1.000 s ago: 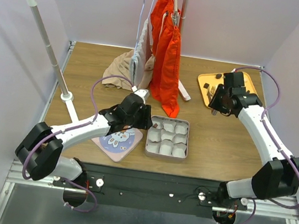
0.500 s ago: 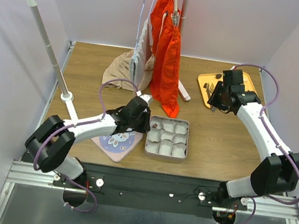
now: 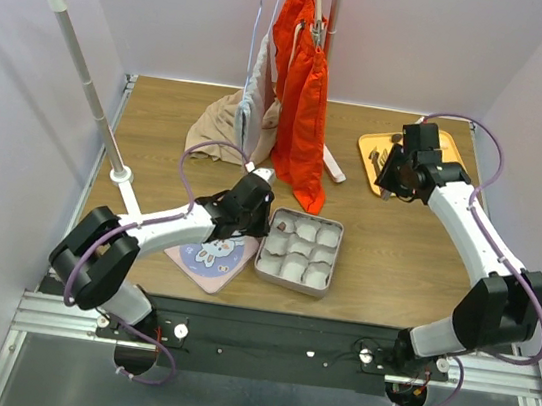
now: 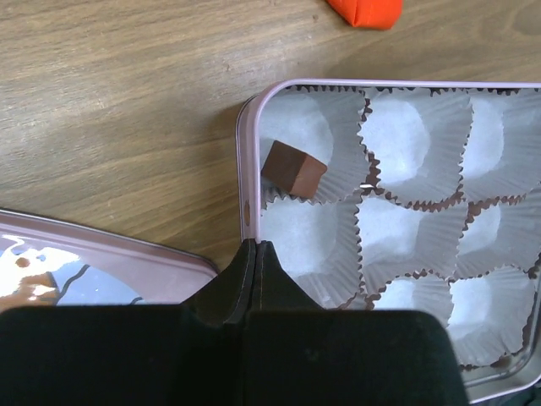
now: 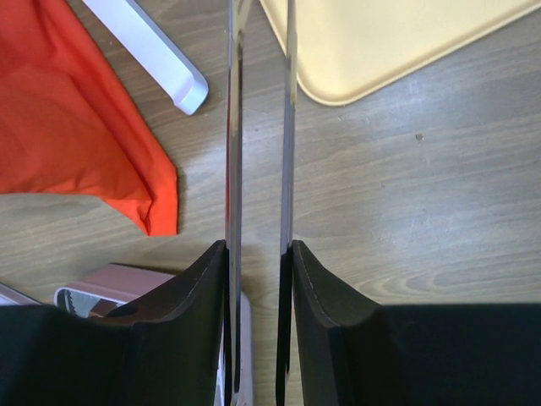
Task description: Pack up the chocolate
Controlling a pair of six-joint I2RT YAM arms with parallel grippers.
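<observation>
Shifted askew since a second ago, pink tin (image 3: 297,250) beside left gripper (image 4: 254,245), now pinched shut and empty. Brown chocolate (image 4: 292,168) lying in tin's corner paper cup (image 4: 317,139). Right gripper (image 5: 258,127) narrowly parted near yellow tray (image 3: 373,143).

Two white arms with black joints, looping purple cables, black hands; bases on a black rail

One dark brown square chocolate (image 4: 292,167) lies tilted in the white paper cup (image 4: 314,144) at the tin's (image 4: 246,182) 10 o'clock corner; more small dark pieces (image 3: 398,138) on the yellow tray (image 3: 371,146).
</observation>
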